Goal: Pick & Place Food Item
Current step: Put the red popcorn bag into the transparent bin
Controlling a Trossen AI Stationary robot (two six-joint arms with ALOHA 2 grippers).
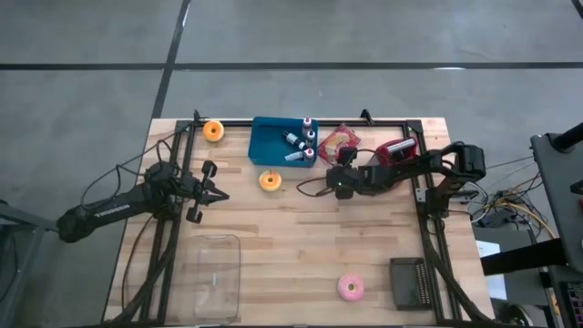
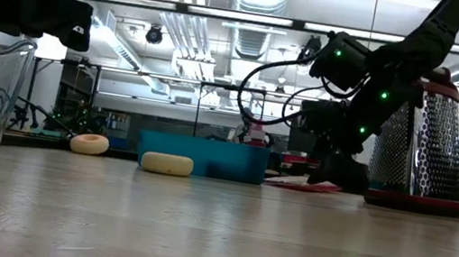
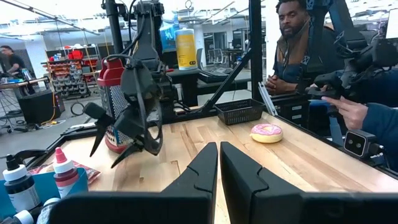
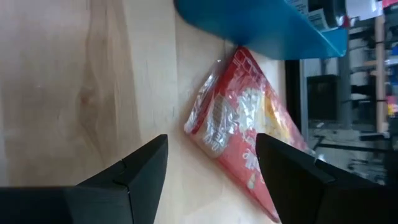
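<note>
Front edge of the wooden surface (image 1: 301, 251): clear plastic container (image 1: 213, 273) at the left, pink frosted donut (image 1: 350, 288) toward the right, dark mesh basket (image 1: 412, 281) just beside it at the right corner. Mid-surface: left gripper (image 1: 221, 194) hovers at the left side, fingers (image 3: 199, 171) pressed nearly together with only a slim gap, holding nothing. An orange donut (image 1: 270, 180) lies near the middle, just in front of the blue tray (image 1: 270, 141). Right gripper (image 1: 339, 167) is right of centre, tilted down toward the red snack packet (image 4: 242, 121); fingers (image 4: 140, 168) spread wide, packet showing between them, not gripped. Packet lies flat on the surface, its corner right against the blue tray's right side. Red-topped metal grater (image 1: 397, 150) stands just right of the packet, beside the right arm. Tray holds small dropper bottles (image 1: 298, 141). Far back left: second orange donut (image 1: 213, 131) near the rear edge. Beyond the surface, a seated person (image 3: 298, 43) and another person's hand (image 3: 351, 112) show in the left wrist view.
</note>
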